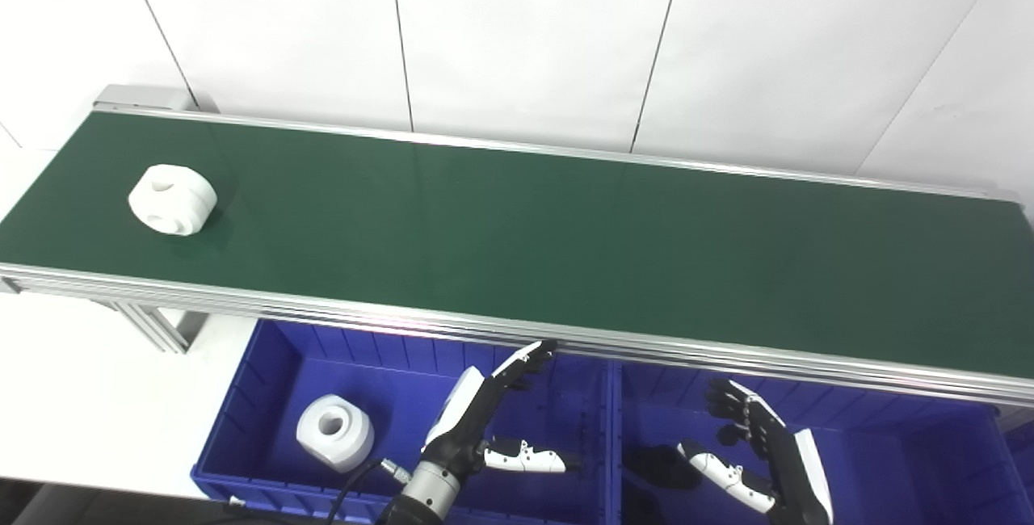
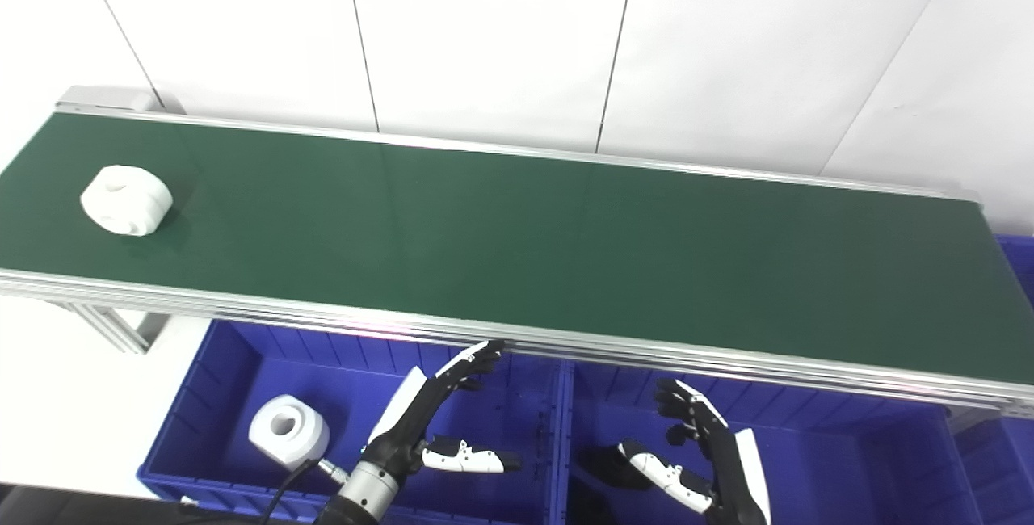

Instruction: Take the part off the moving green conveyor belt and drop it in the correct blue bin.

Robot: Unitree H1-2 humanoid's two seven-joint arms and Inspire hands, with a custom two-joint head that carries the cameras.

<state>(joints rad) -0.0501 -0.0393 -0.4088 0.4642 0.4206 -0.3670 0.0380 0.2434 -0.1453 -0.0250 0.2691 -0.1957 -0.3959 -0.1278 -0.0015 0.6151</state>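
Observation:
A white rounded part with holes [image 1: 172,199] lies on the green conveyor belt [image 1: 517,234] at its far left end. My left hand [image 1: 485,416] is open and empty, hovering over the left blue bin [image 1: 258,396], below the belt's near rail. My right hand [image 1: 759,448] is open and empty over the right blue bin [image 1: 888,444]. A second white part with a round hole [image 1: 334,432] lies in the left bin, left of my left hand. Both hands are far from the part on the belt.
The belt's aluminium near rail [image 1: 565,339] runs just above both hands. A dark object [image 1: 658,464] lies in the right bin by my right hand. A white wall stands behind the belt. A white table surface [image 1: 81,396] lies at the left.

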